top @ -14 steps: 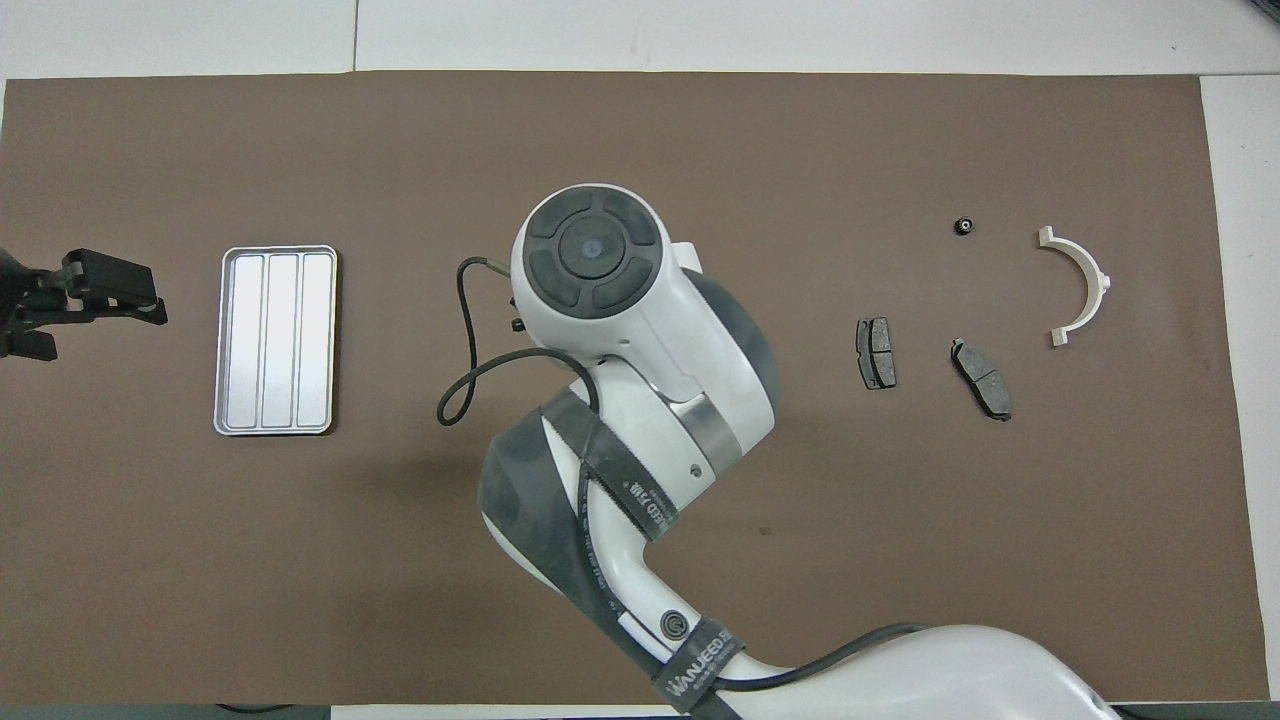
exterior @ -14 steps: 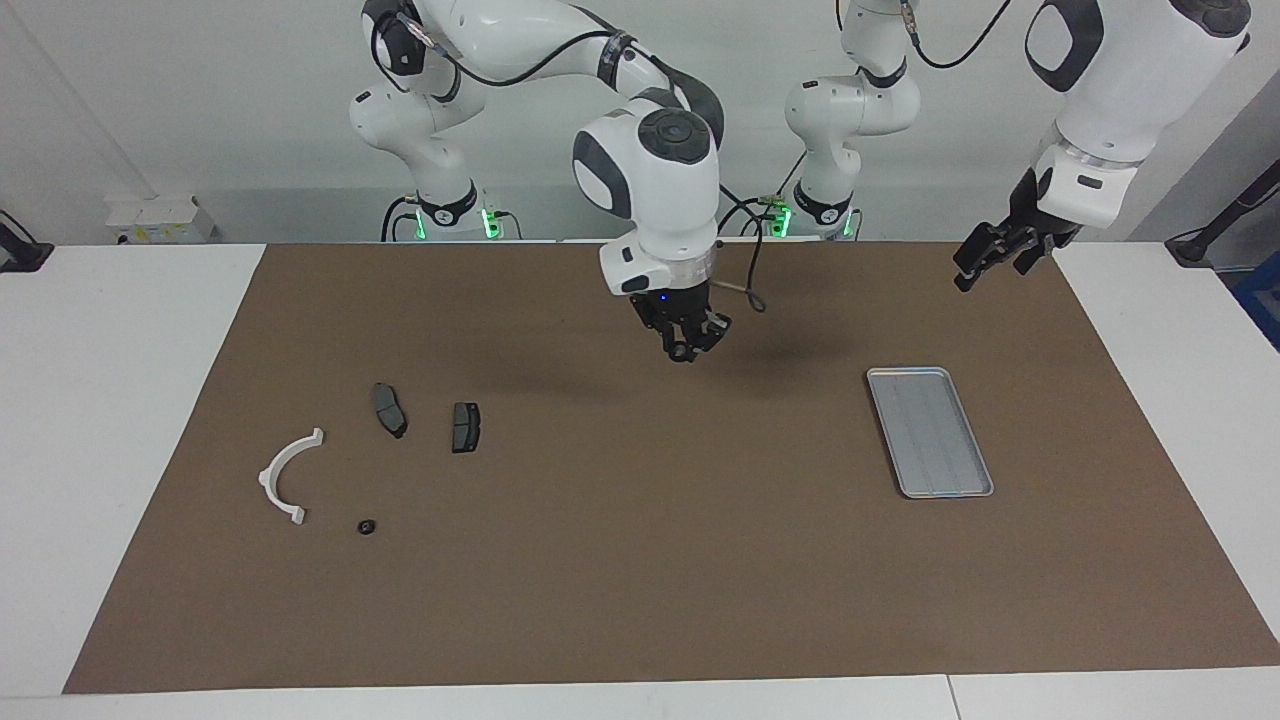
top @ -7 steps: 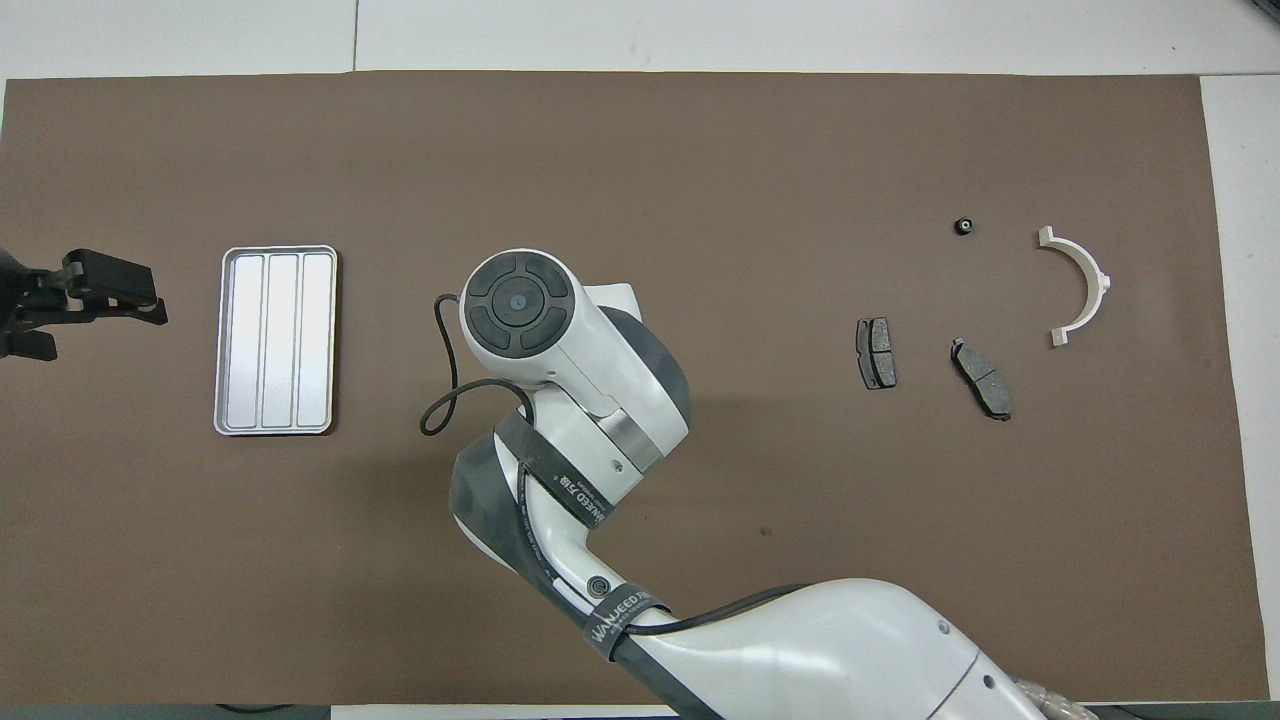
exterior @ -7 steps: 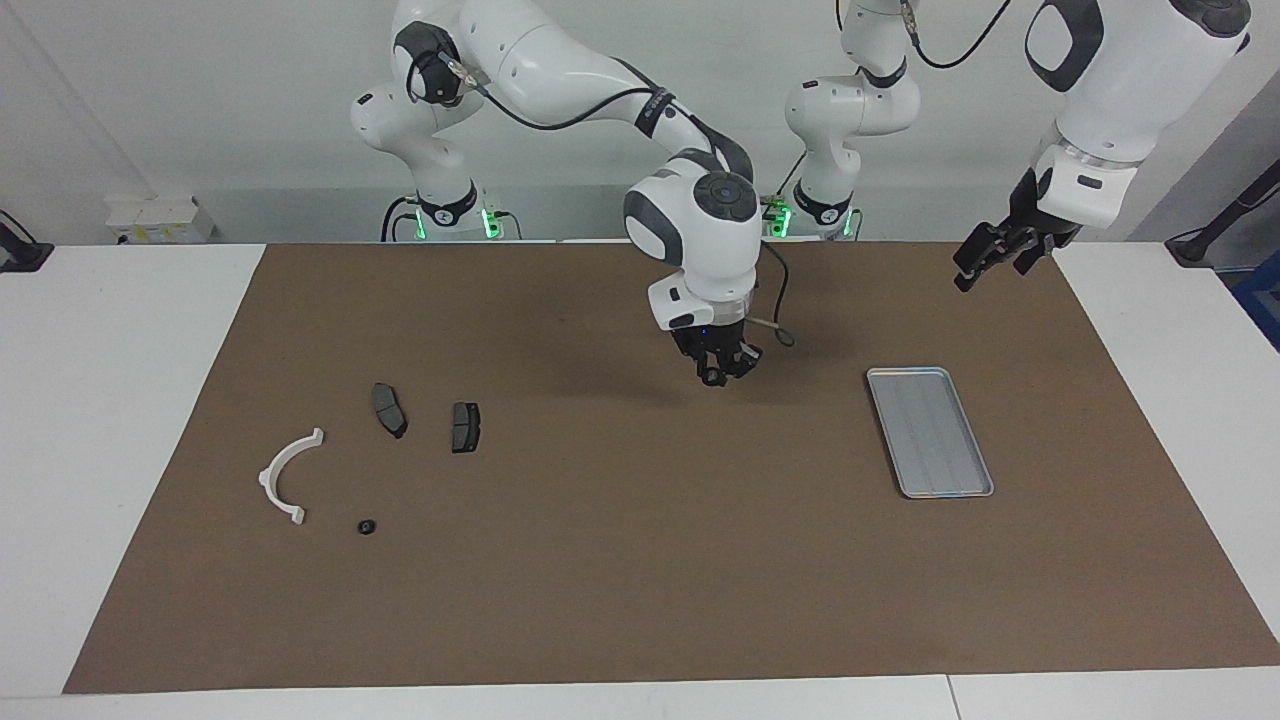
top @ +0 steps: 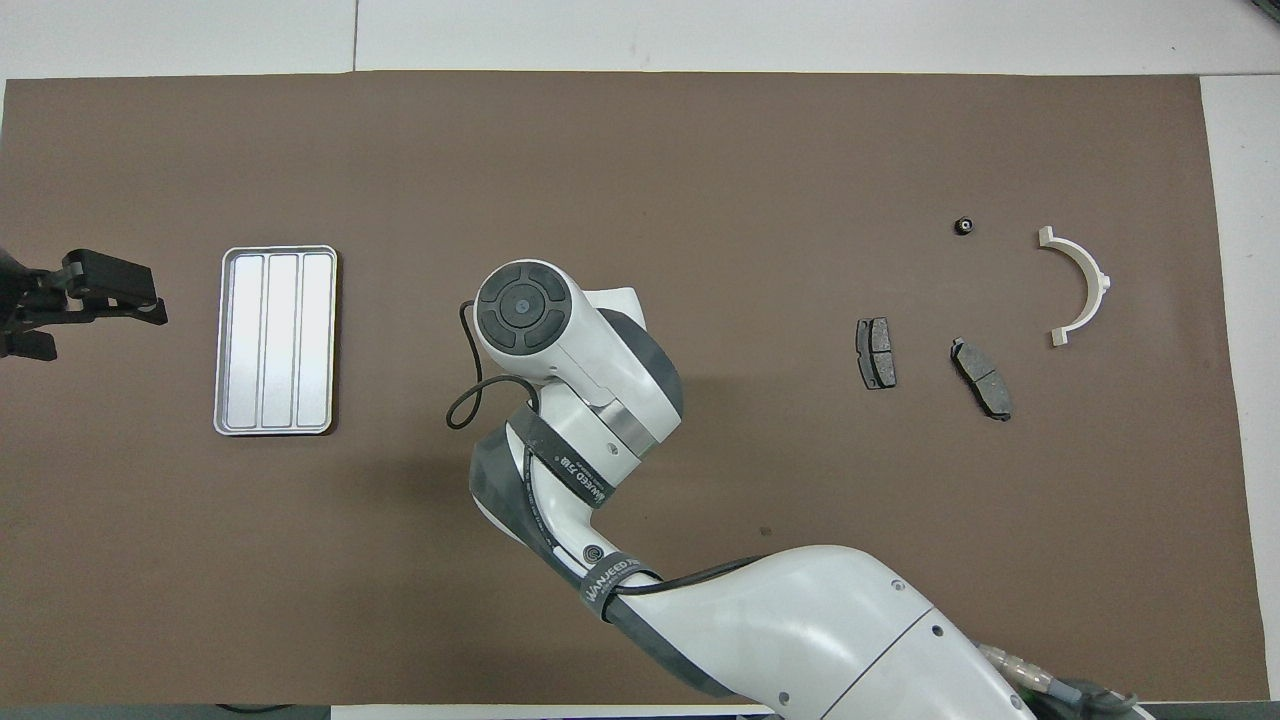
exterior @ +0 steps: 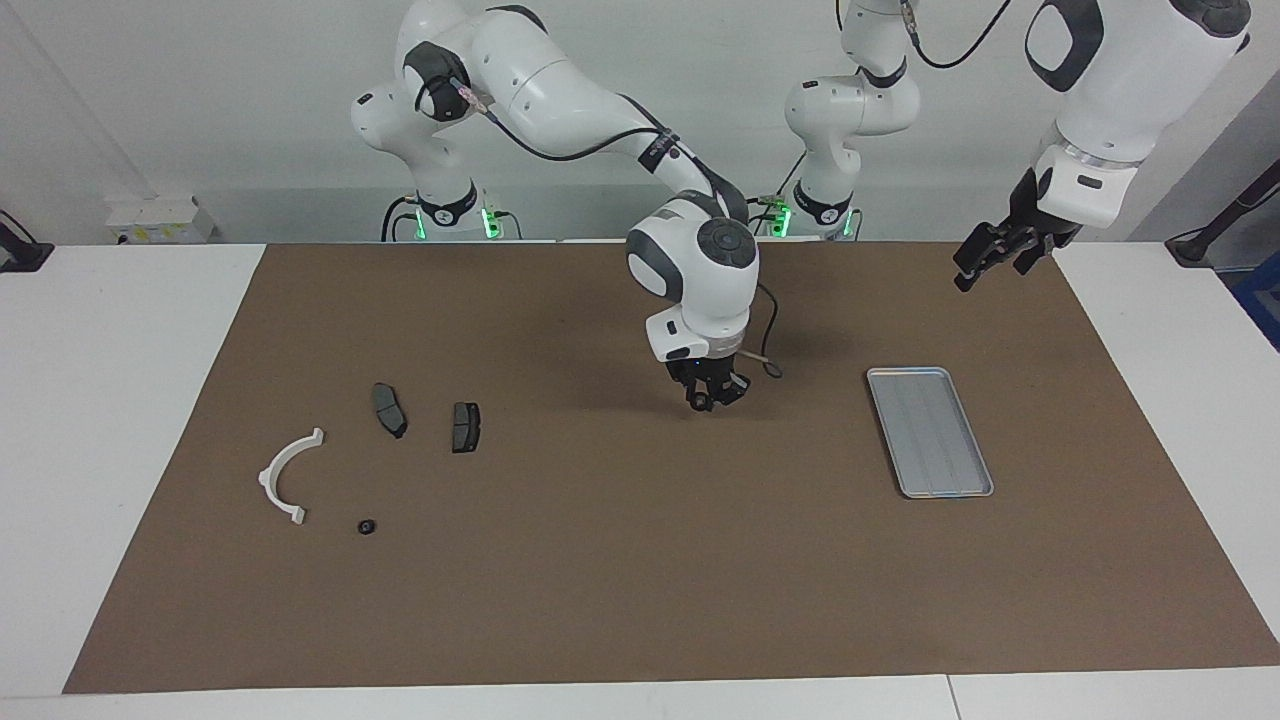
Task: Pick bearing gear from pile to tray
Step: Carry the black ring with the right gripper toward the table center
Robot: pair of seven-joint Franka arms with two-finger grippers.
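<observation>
The pile lies at the right arm's end of the mat: a white half-ring [exterior: 287, 475] [top: 1078, 285], two dark grey pad plates [exterior: 389, 409] [exterior: 465, 426] [top: 876, 353] [top: 981, 377] and one small black round piece [exterior: 367, 526] [top: 964, 225]. The silver tray [exterior: 928, 431] [top: 276, 340] lies toward the left arm's end, with nothing in it. My right gripper [exterior: 708, 398] hangs low over the mat's middle, between the pile and the tray; in the overhead view its own wrist [top: 522, 305] hides it. My left gripper [exterior: 985, 262] [top: 150, 300] waits, open, raised over the mat's edge beside the tray.
A brown mat [exterior: 640, 580] covers the white table [exterior: 110, 400]. A loose black cable [exterior: 765, 355] loops off the right wrist. The right arm's forearm [top: 800, 630] stretches over the mat's part nearest the robots.
The right gripper has swung from over the mat's middle toward the tray and come down close to the mat, then drifted slightly back. The left arm has not moved.
</observation>
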